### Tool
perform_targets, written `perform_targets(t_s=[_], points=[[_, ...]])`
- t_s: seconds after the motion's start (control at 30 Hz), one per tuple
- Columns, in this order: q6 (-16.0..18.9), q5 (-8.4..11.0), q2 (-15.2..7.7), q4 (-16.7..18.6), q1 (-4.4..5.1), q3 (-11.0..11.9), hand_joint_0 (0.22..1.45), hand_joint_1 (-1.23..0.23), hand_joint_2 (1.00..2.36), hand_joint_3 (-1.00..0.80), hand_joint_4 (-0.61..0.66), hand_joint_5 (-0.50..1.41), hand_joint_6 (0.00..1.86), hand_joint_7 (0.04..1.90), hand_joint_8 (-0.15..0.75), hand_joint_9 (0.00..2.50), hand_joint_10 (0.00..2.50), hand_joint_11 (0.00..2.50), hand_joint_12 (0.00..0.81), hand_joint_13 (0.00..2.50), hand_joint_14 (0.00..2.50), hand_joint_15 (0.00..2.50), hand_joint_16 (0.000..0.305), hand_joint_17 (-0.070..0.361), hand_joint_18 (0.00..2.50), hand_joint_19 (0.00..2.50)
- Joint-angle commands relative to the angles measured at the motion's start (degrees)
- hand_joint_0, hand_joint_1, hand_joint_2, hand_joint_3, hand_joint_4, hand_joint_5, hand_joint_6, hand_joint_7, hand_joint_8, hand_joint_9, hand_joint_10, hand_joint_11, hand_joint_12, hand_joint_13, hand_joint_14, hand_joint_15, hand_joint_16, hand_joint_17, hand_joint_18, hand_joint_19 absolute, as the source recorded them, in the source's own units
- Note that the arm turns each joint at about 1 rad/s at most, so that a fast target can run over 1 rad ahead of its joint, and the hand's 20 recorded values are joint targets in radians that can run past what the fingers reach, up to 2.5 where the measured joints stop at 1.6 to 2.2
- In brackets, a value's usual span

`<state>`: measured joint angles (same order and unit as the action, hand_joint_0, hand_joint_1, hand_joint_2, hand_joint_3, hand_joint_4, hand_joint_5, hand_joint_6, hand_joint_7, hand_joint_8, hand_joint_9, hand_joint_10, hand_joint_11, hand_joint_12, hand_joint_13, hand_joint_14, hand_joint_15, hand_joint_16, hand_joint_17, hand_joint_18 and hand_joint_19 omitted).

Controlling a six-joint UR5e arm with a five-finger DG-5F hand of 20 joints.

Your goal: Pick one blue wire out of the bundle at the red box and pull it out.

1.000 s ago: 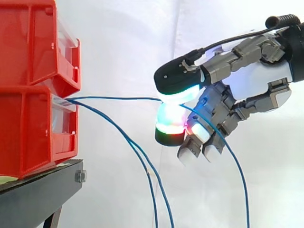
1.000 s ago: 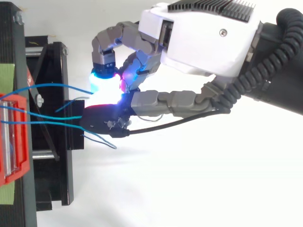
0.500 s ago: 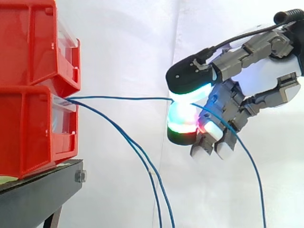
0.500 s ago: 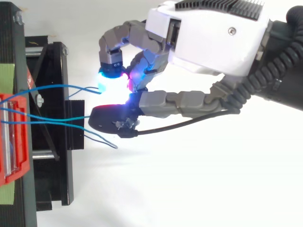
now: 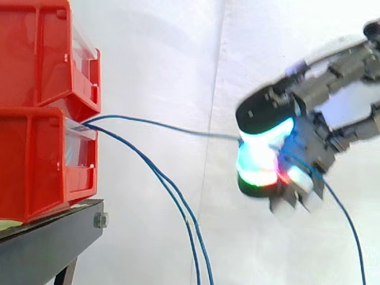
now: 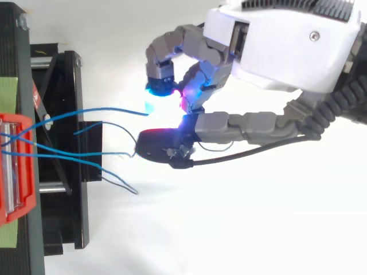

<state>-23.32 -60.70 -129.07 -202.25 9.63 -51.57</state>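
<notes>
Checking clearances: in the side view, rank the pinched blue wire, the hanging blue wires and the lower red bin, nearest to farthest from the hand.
1. Pinched blue wire: in the hand, running left.
2. Hanging blue wires: below left.
3. Lower red bin: far left.

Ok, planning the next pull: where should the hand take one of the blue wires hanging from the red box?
Probably on the sloping stretch of a hanging wire, clear of the red box, where the top view shows them fanned apart; come in from the open side opposite the box.
</notes>
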Motion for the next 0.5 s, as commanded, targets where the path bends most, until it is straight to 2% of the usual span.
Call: perform_targets(t_s=[0.0,0.13,0.2,0.3,0.47], points=[[3.0,-0.12,0.0,0.3,-0.05,-4.4,0.59,-0.69,1.01,0.03,0.25,-0.14,0.89,1.15,0.445,0.98,0.02,0.77,0.532,0.81,0.01,0.37,0.070,0.157,0.88,0.48],[7.9,-0.21,0.0,1.6,0.04,-5.1,0.59,-0.69,1.01,0.03,0.25,-0.14,0.89,1.15,0.444,0.98,0.01,0.77,0.532,0.81,0.01,0.37,0.070,0.157,0.88,0.48],[12.2,-0.21,0.0,2.2,0.04,-5.0,0.59,-0.69,1.01,0.03,0.25,-0.14,0.89,1.14,0.443,0.98,0.02,0.77,0.532,0.81,0.01,0.37,0.070,0.157,0.88,0.48],[14.2,-0.39,0.0,2.3,-0.05,-5.1,0.59,-0.69,1.01,0.03,0.25,-0.14,0.89,1.15,0.444,0.98,0.02,0.77,0.532,0.81,0.01,0.37,0.070,0.157,0.87,0.48],[14.7,-0.39,0.0,2.7,-0.14,-5.1,0.59,-0.69,1.01,0.03,0.25,-0.14,0.89,1.15,0.444,0.97,0.02,0.78,0.533,0.80,0.01,0.36,0.070,0.157,0.87,0.48]])
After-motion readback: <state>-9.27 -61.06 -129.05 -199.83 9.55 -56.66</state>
